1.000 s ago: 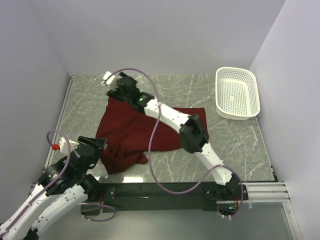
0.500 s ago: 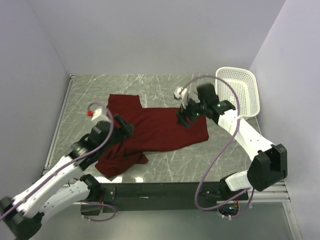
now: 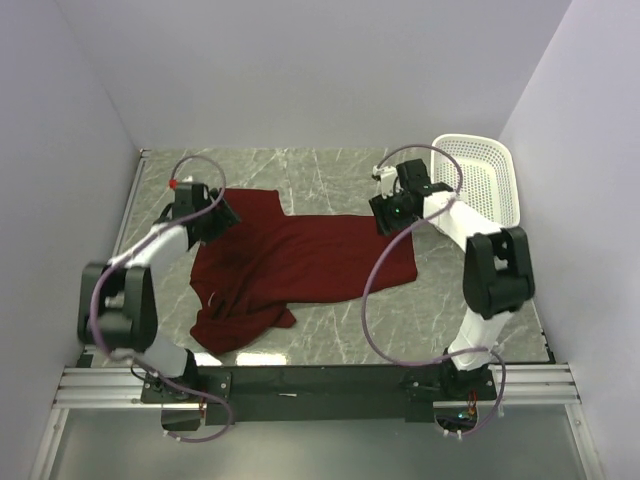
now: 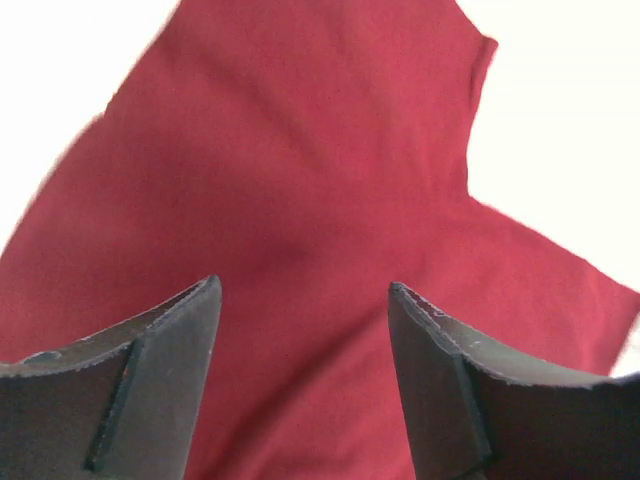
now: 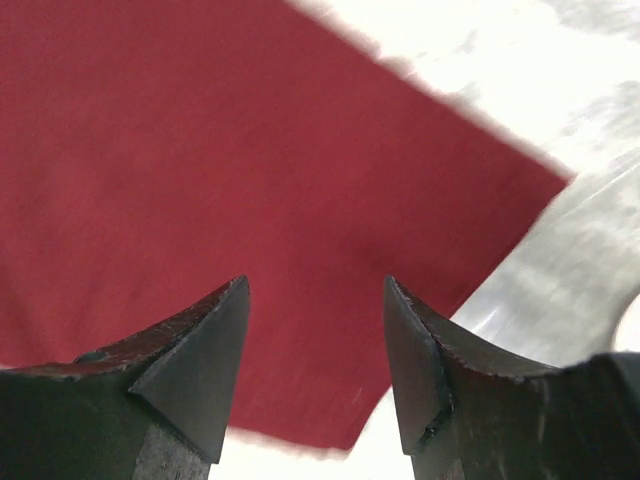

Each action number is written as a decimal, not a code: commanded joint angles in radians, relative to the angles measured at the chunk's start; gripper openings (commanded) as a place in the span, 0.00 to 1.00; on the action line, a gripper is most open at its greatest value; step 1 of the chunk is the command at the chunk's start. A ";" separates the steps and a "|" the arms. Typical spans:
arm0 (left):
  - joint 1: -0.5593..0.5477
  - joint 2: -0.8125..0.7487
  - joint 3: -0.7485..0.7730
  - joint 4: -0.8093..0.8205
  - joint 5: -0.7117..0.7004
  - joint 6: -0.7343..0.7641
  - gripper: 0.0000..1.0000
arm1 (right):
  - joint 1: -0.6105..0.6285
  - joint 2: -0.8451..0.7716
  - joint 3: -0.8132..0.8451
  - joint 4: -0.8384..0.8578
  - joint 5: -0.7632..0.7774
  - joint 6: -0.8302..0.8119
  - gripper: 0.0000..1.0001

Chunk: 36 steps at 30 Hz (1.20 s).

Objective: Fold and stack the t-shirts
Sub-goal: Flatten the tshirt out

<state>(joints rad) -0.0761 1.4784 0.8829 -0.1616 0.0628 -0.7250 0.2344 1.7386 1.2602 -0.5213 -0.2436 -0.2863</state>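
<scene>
Left and right jaws gape over maroon t-shirt (image 3: 320, 262).

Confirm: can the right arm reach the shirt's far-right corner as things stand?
Likely yes: the right tool sits open over that corner of the t-shirt, with nothing between them.

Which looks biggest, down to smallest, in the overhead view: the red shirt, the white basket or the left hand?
1. red shirt, largest
2. white basket
3. left hand, clearly smallest, even if slightly nearer the camera
</scene>
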 commanded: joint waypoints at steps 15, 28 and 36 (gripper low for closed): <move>0.038 0.542 0.567 -0.148 -0.043 0.271 0.61 | -0.061 0.236 0.229 -0.035 0.110 0.142 0.62; 0.039 0.617 0.608 -0.170 0.003 0.283 0.36 | -0.063 0.387 0.373 -0.186 0.073 0.130 0.41; 0.053 0.576 0.584 -0.141 0.048 0.283 0.08 | -0.069 0.429 0.412 -0.210 0.004 0.125 0.02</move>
<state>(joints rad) -0.0307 2.0884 1.4704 -0.3195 0.0723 -0.4541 0.1730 2.1536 1.6485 -0.7040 -0.2062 -0.1547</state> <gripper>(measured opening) 0.108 0.044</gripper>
